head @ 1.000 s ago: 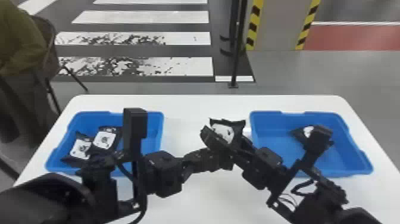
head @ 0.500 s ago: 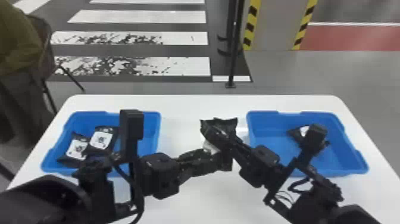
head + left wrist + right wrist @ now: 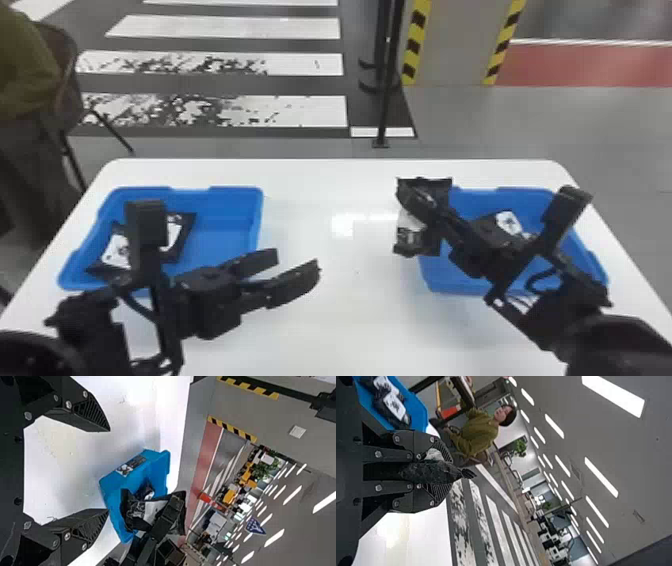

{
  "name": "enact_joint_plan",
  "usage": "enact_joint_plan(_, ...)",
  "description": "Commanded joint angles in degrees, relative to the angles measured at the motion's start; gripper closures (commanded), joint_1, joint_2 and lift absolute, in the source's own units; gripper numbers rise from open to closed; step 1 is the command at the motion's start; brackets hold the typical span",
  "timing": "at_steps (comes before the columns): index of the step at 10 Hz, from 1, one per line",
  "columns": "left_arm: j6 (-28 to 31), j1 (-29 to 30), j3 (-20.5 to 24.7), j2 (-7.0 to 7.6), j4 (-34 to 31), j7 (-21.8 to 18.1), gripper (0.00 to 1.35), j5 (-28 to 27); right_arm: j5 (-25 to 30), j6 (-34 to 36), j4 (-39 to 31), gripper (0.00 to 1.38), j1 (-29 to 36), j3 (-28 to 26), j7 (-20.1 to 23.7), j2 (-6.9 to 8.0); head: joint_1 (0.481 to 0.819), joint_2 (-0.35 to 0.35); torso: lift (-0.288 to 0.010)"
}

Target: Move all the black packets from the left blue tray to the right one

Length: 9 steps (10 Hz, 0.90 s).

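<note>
A white table [image 3: 320, 175] lies under everything, its far corners rounded.

The right arm [image 3: 545, 325] comes in from the near right and stretches left and toward the far side, crossing in front of the right tray. Its gripper [image 3: 411, 197] is at that tray's left rim, with the two fingers pinching a black packet between them. The left arm [image 3: 95, 330] comes in from the near left, its forward part angled to the right and slightly far, across the view of the left tray's near rim. Its gripper [image 3: 298, 262] points into the space between the trays, fingers spread well apart, with bare tabletop showing between them in the left wrist view.

The right blue tray [image 3: 470, 200] holds a packet [image 3: 509, 222] with a white label, partly hidden by the right arm. The left blue tray [image 3: 215, 230] holds two packets side by side in its left part, labels up: one on the left [image 3: 116, 252] and one on the right [image 3: 175, 235], both partly covered from view by the left arm.

The pinched packet [image 3: 411, 235] overlaps the right tray's left rim in the head view, its pale label partly showing.
</note>
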Motion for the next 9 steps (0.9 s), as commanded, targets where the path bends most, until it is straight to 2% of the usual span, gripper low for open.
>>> enact_joint_plan(1, -0.23, 1.32, 3.83, -0.57, -0.88, 0.01, 0.2, -0.42, 2.6, -0.68, 6.4, 1.28, -4.27, -2.52, -0.57, -0.68, 0.695, -0.033, -0.14)
enact_joint_plan(3, -0.23, 1.6, 7.6, -0.83, -1.44, 0.01, 0.2, -1.68, 7.17, -1.24, 15.82, 1.24, -9.62, -4.47, -1.45, -1.21, 0.695, -0.054, -0.14)
enact_joint_plan(4, -0.23, 1.6, 9.54, -1.27, -2.0, 0.01, 0.2, -2.47, 9.11, -1.94, 19.62, 0.99, -11.45, -5.15, -2.24, -1.21, 0.695, -0.058, -0.14)
enact_joint_plan(5, -0.51, 1.6, 11.14, -1.36, -2.0, 0.01, 0.2, -3.16, 13.23, -2.79, 20.04, 0.51, -11.31, -6.98, -3.91, -0.95, 0.695, -0.061, -0.14)
enact_joint_plan(6, -0.65, 1.32, 12.4, -1.36, -2.0, 0.27, 0.2, -4.19, 16.77, -3.63, 17.51, 0.14, -9.34, -8.81, -5.76, -0.51, 0.695, -0.069, -0.14)
enact_joint_plan(7, -0.65, 0.76, 13.43, -1.27, -2.0, 0.71, 0.21, -5.22, 19.85, -4.62, 11.6, 0.06, -5.26, -10.41, -8.39, 0.19, 0.695, -0.08, -0.14)
enact_joint_plan(9, 0.05, -0.51, 15.94, -1.27, -2.0, 1.85, 0.23, -9.22, 22.14, -9.82, 0.5, 0.15, 4.58, -10.64, -10.24, 1.69, 0.695, -0.083, -0.14)
